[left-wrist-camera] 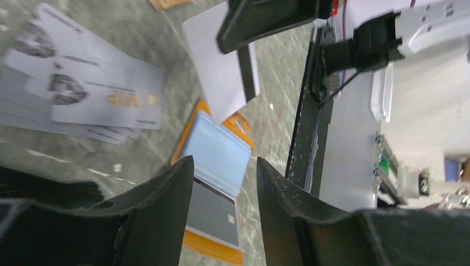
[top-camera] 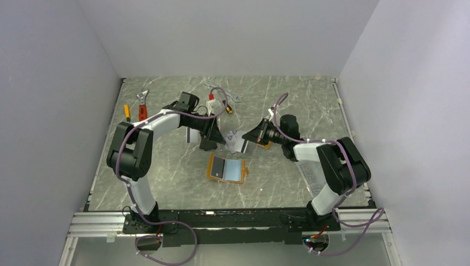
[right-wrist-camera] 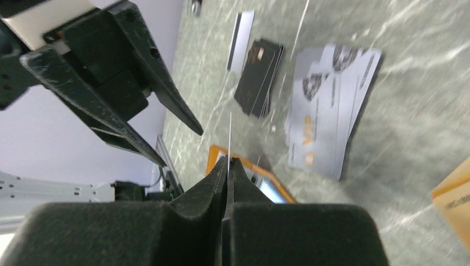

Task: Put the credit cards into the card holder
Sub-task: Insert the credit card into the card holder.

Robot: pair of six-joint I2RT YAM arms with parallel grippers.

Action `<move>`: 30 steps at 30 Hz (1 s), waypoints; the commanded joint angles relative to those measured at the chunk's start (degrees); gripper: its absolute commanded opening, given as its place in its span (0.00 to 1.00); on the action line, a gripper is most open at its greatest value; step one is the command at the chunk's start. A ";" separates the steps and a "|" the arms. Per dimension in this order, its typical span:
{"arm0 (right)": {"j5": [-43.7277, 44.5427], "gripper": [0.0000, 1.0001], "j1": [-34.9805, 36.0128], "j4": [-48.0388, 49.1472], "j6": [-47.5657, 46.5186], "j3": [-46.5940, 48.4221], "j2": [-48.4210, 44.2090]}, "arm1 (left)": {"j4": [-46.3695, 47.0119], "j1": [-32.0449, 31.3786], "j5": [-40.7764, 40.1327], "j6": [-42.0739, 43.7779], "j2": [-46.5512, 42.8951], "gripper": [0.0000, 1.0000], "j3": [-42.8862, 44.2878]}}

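My right gripper (right-wrist-camera: 227,162) is pinched tight on one white card (left-wrist-camera: 219,72), which it holds up off the table (top-camera: 166,177); my left gripper (left-wrist-camera: 224,166) stands partly spread with nothing between its fingers, close beside that card; the holder (top-camera: 226,169) lies open and flat on the table, below the two grippers and nearer the bases; a fanned pile of silver cards (right-wrist-camera: 327,111) lies just beyond it.
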 commanded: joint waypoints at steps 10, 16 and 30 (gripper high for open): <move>4.87 0.00 7.27 -9.41 -3.58 -14.21 -14.29 | -10.75 -1.62 -13.62 9.91 -14.15 0.49 -9.74; 6.57 0.00 7.42 -9.21 -3.85 -14.99 -14.21 | -10.44 -0.38 -14.48 6.58 -16.08 0.51 -13.53; 9.43 0.00 7.38 -12.55 -7.34 -14.32 -14.32 | -11.44 -1.60 -15.18 7.41 -8.75 0.40 -13.68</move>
